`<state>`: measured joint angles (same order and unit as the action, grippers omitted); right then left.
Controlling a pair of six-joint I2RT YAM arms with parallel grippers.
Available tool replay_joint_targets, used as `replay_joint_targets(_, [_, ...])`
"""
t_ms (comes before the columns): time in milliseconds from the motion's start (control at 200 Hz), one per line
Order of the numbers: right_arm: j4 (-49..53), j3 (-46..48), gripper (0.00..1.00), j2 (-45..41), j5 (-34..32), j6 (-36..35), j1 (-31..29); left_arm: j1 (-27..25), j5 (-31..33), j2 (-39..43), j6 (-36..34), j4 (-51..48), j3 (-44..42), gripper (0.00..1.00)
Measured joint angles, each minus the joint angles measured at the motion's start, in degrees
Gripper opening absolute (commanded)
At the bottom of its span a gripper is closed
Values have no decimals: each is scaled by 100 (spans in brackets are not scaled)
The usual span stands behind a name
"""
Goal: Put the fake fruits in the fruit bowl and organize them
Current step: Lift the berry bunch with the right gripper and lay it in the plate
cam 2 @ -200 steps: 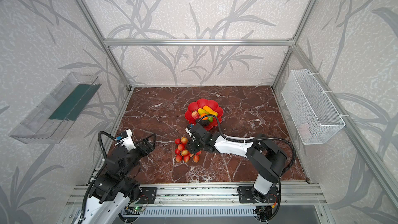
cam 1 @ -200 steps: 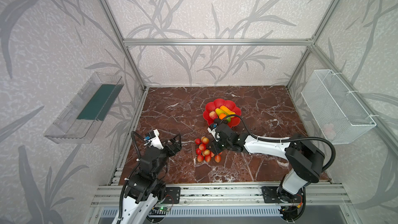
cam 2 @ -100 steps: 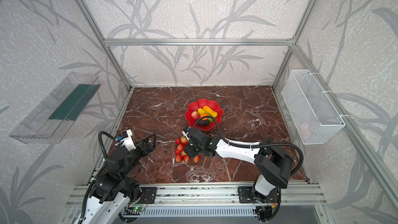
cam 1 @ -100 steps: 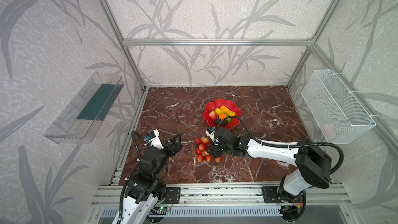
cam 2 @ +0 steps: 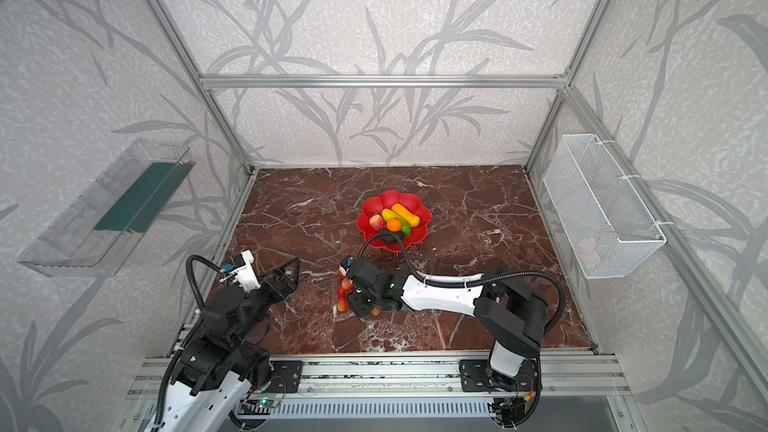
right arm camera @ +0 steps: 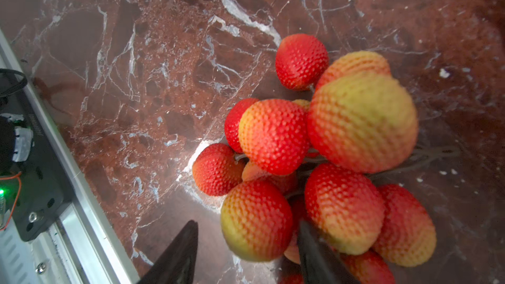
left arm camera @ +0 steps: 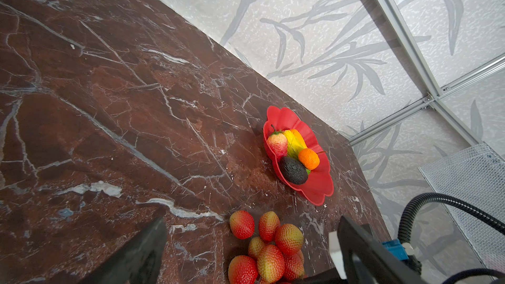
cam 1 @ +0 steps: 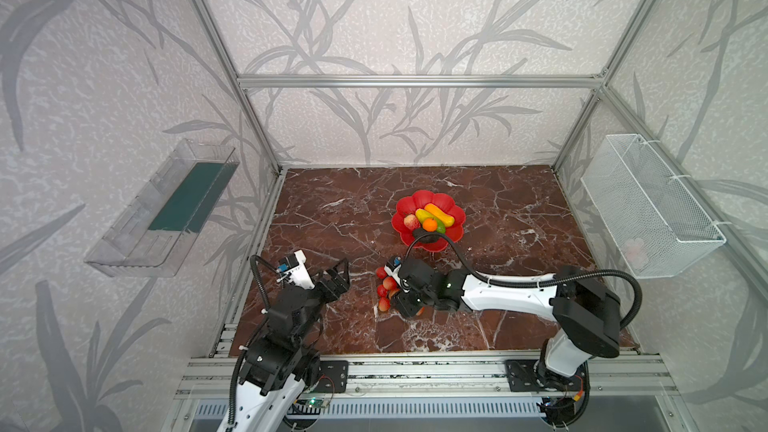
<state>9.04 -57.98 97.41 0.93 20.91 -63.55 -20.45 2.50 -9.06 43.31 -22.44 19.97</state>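
Note:
The red fruit bowl stands mid-table. In it lie a peach, a mango, an orange-yellow oblong fruit, a small orange and a dark avocado. The cluster of red-pink balls lies on the marble in front of the bowl. My right gripper hangs right over the cluster, open, with one ball between its jaws and one finger pushed in among the balls. To the left, my left gripper is open and holds nothing.
A clear plastic tray hangs on the left wall and a white wire basket on the right wall. The right arm's black cable arches over the bowl's near rim. An aluminium rail borders the table's front.
My right gripper has moved left and toward the front, from beside the cluster to over it, and its jaws have spread a little. The left arm has not moved.

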Motion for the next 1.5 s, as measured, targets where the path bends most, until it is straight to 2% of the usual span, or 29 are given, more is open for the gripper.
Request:
replay_joint_targets(200, [70, -302, 57, 304, -175, -28, 0, 0, 22, 131, -2, -44, 0, 97])
replay_joint_targets(430, [177, -393, 29, 424, -297, -120, 0, 0, 63, 267, -2, -190, 0, 97])
replay_joint_targets(570, [208, -391, 23, 345, -361, -164, 0, 0, 68, 293, -4, -251, 0, 97])
replay_joint_targets(770, [247, -433, 21, -538, -461, -354, 122, 0, 68, 293, -22, -249, 0, 97])
replay_joint_targets(945, [328, -1086, 22, -1008, -533, -699, 680, 0, 68, 293, -24, -249, 0, 97])
replay_joint_targets(1235, [350, -1703, 22, -981, -573, -1231, 1775, 0, 79, 293, -72, -247, 0, 97])
replay_joint_targets(1500, [271, -1930, 24, -407, -286, -1502, 2592, 0, 107, 280, -136, -236, 0, 97])
